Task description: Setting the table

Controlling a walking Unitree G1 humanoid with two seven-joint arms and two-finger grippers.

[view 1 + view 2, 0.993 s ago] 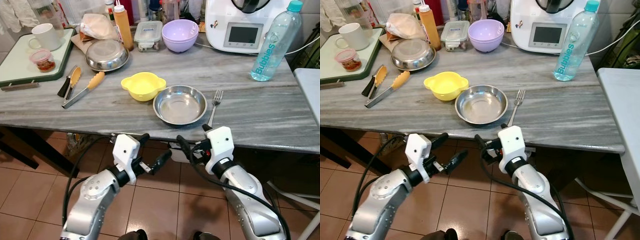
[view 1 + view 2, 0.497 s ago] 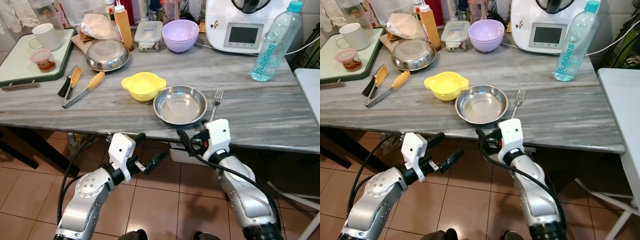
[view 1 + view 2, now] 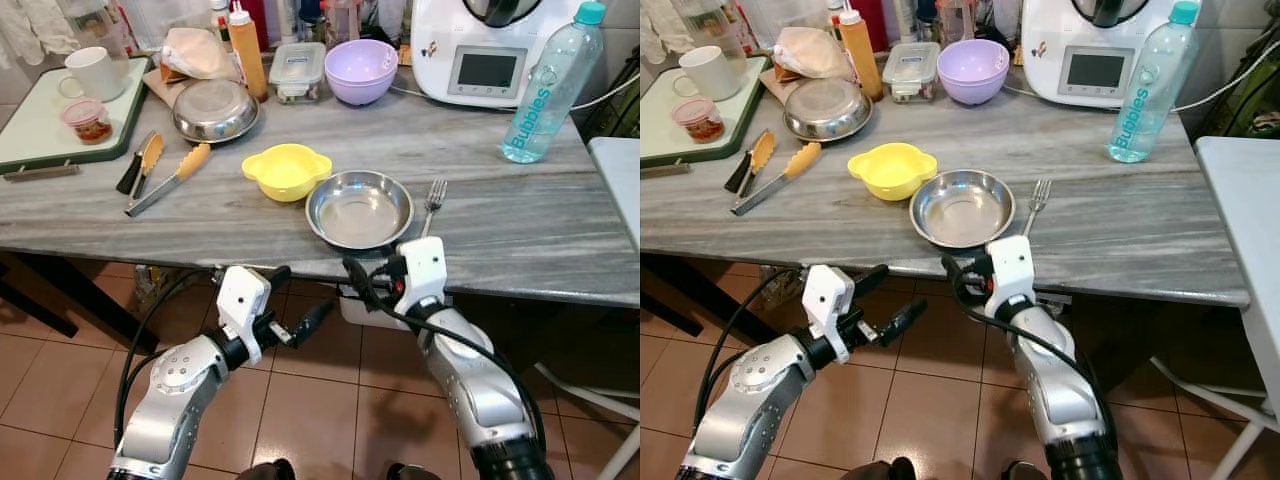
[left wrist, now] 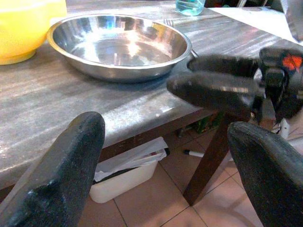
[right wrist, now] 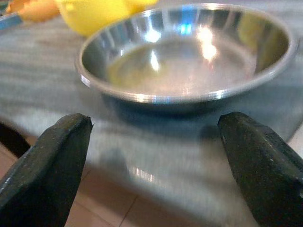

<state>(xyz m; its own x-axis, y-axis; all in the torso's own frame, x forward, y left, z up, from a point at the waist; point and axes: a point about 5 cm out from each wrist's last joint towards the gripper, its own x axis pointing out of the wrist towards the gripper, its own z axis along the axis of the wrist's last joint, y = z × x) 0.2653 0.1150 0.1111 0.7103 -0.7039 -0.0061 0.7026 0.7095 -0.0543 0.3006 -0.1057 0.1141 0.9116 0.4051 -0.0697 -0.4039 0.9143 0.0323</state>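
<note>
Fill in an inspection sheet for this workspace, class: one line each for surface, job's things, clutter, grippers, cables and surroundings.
Surface: grey marble-look table, dry as far as visible.
Job's things: steel plate near the front edge; fork just right of it; yellow bowl touching its left rim.
Clutter: tongs, second steel dish, purple bowl, lidded container, water bottle, tray with mug.
Grippers: right gripper open, at the table edge facing the plate; left gripper open, just in front of the table edge.
Cables: white cable behind the bottle.
Surroundings: tiled floor, white bin under the table.
</note>
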